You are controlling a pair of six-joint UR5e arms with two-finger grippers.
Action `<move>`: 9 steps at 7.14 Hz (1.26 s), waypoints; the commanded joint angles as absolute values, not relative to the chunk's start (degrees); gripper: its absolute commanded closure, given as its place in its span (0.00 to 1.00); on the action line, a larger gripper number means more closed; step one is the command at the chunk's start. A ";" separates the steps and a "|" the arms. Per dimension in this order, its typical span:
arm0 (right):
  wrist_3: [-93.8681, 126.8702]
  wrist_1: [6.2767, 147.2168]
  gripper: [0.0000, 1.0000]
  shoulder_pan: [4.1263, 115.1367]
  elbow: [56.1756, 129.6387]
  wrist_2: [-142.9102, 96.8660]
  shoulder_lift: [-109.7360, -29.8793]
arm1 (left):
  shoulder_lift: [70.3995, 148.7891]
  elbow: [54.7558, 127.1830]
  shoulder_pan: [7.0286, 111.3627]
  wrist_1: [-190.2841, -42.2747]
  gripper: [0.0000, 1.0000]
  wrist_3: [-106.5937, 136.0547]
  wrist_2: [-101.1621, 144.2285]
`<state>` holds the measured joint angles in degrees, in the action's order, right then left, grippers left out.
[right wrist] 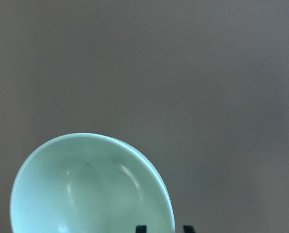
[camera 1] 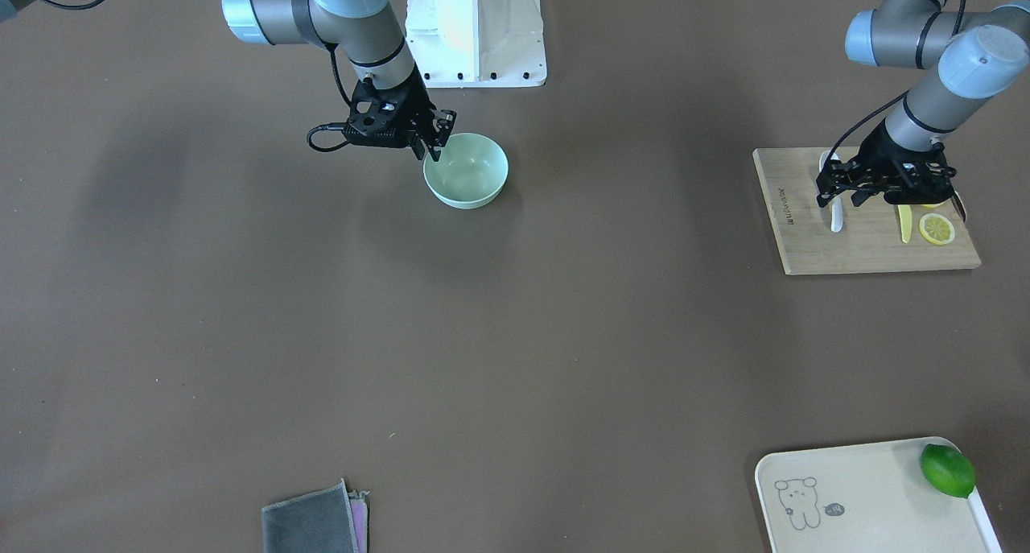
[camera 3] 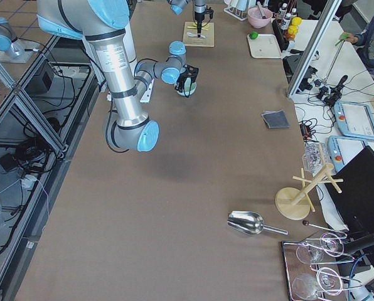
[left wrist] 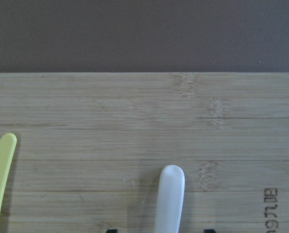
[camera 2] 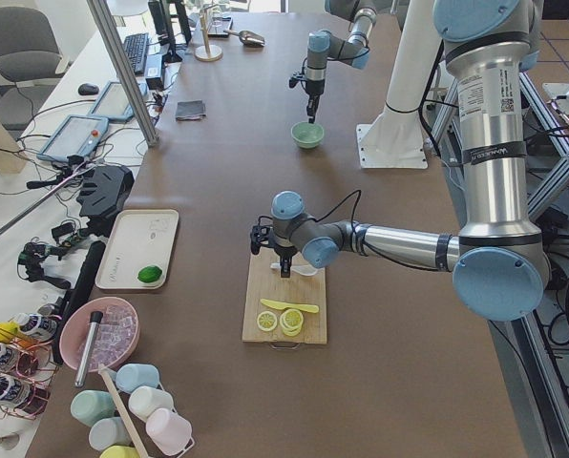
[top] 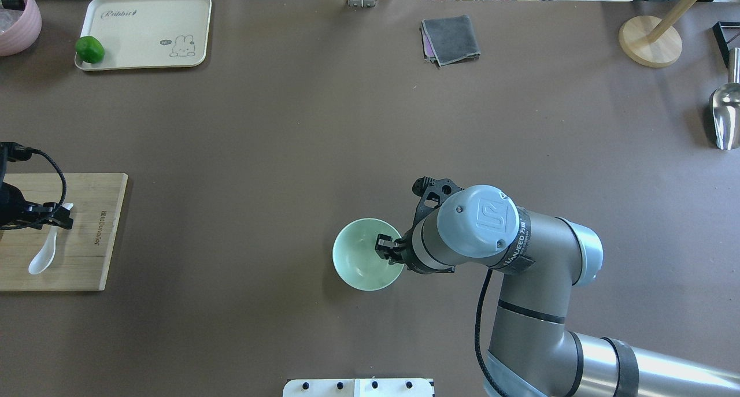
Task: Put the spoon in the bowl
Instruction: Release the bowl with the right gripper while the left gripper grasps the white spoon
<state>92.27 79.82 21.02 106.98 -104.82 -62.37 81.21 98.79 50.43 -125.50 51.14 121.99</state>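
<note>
The white spoon [camera 1: 837, 215] lies on a bamboo cutting board [camera 1: 869, 251] at the table's left end, also in the overhead view [top: 43, 258]. My left gripper [camera 1: 839, 192] is low over it and open. In the left wrist view its jaws stand one on each side of the spoon's handle [left wrist: 169, 199], not closed on it. The mint-green bowl [camera 1: 471, 175] stands on the table near the robot's base. My right gripper [top: 386, 247] is at its rim, one finger inside and one outside. In the right wrist view [right wrist: 164, 229] the jaws are narrow, with a gap to the rim.
A yellow knife [camera 1: 905, 224] and a lemon slice [camera 1: 937, 229] lie on the board beside the spoon. A cream tray [camera 1: 869, 497] with a lime [camera 1: 947, 470] and a folded grey cloth [camera 1: 314, 521] lie at the far side. A metal scoop [top: 725, 114] lies far right.
</note>
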 commanded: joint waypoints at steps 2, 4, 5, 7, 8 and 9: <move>92.11 81.99 0.00 21.97 110.47 -105.29 -62.75 | 81.12 98.79 49.84 -125.51 0.65 51.24 121.91; 92.11 82.09 0.00 21.97 110.92 -105.29 -62.58 | 81.12 98.88 49.66 -125.60 1.00 51.33 121.91; 92.11 82.18 0.00 22.41 111.27 -105.47 -62.67 | 81.21 99.31 49.75 -125.51 1.00 51.33 121.90; 91.85 86.89 0.00 25.30 115.20 -109.05 -63.10 | 81.56 105.60 49.75 -125.07 1.00 52.37 122.43; 91.32 87.53 0.00 27.23 116.44 -110.81 -64.15 | 84.87 107.12 49.57 -124.98 1.00 57.17 122.78; 91.06 87.45 0.00 29.33 116.63 -112.22 -65.55 | 88.90 107.83 46.96 -124.89 1.00 62.18 122.52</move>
<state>91.44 86.90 26.95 115.80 -110.35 -64.15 84.86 106.32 48.94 -125.03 56.88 122.55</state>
